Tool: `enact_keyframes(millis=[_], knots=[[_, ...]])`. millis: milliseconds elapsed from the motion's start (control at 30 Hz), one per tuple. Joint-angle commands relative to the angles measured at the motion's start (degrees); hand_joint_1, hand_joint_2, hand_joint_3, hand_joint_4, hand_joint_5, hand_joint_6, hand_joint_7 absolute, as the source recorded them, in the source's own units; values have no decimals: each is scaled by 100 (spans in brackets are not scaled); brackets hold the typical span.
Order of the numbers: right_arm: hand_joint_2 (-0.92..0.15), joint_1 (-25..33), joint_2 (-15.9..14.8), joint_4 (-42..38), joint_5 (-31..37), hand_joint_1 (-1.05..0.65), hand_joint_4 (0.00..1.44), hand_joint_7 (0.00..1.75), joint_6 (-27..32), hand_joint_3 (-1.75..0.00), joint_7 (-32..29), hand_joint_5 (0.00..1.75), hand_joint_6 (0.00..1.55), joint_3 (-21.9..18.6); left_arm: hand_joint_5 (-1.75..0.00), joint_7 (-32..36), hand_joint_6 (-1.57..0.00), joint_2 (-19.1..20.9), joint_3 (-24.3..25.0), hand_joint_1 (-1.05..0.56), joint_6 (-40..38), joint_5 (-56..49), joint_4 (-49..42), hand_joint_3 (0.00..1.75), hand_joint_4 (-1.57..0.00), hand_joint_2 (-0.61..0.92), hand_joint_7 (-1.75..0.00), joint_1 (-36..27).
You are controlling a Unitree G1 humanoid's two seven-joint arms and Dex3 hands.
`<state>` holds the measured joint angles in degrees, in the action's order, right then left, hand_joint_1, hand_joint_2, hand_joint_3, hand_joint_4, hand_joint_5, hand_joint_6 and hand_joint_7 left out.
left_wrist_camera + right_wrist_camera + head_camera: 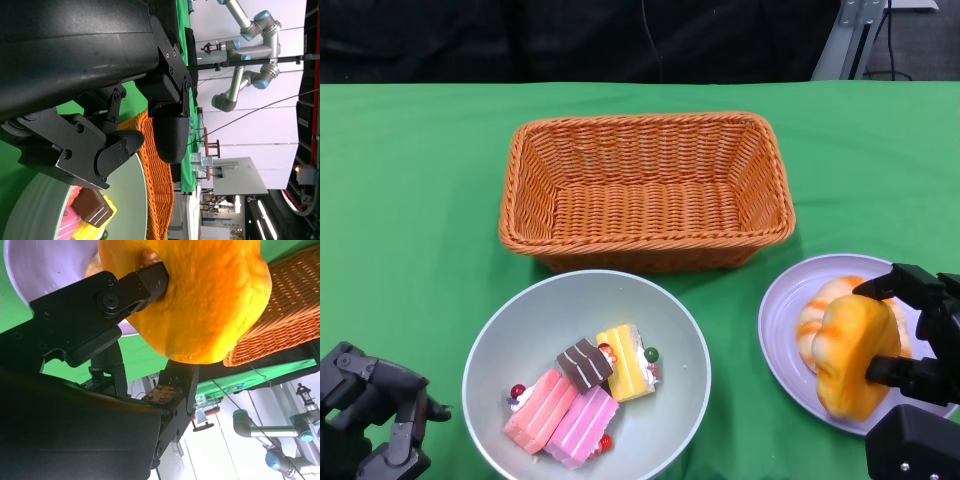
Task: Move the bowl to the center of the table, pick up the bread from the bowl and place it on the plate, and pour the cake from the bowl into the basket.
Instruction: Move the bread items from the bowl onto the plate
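Right hand grasping bread above plate; release pending.

Right hand (910,350) grips the bread (850,355), fingers (135,287) pressed into its side, the loaf's long axis running toward and away from the robot, over the near half of the plate (782,310); contact with the plate cannot be confirmed. A second bread piece (818,312) lies on the plate just behind, limiting room. Left hand (370,410) holds nothing, fingers curled, near the bowl (685,330), which sits centrally containing cake pieces (582,395). Basket (645,190) stands directly beyond the bowl, nothing visible inside. Left hand is judged nearer for the pour.
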<state>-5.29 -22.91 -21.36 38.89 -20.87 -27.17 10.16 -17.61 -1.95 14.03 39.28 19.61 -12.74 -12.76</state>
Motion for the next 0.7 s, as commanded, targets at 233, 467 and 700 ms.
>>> enact_keyframes(millis=[233,467,700], knots=[[-79,-168,-16,-181,-52,-26,79,123,-146,-1,-146,145,67,-33,-148,56,-75,77,44,4,-13,-90,69,97,-76,65,-127,-80],[-85,-234,-30,-272,-110,-25,79,108,-105,-1,40,130,67,-8,-148,-6,-74,94,50,2,69,-66,23,99,-76,64,-127,-80],[-86,-295,-21,-246,96,-33,72,48,295,0,78,120,80,61,-148,-39,-74,113,40,2,4,12,48,97,-76,65,-128,-85]])
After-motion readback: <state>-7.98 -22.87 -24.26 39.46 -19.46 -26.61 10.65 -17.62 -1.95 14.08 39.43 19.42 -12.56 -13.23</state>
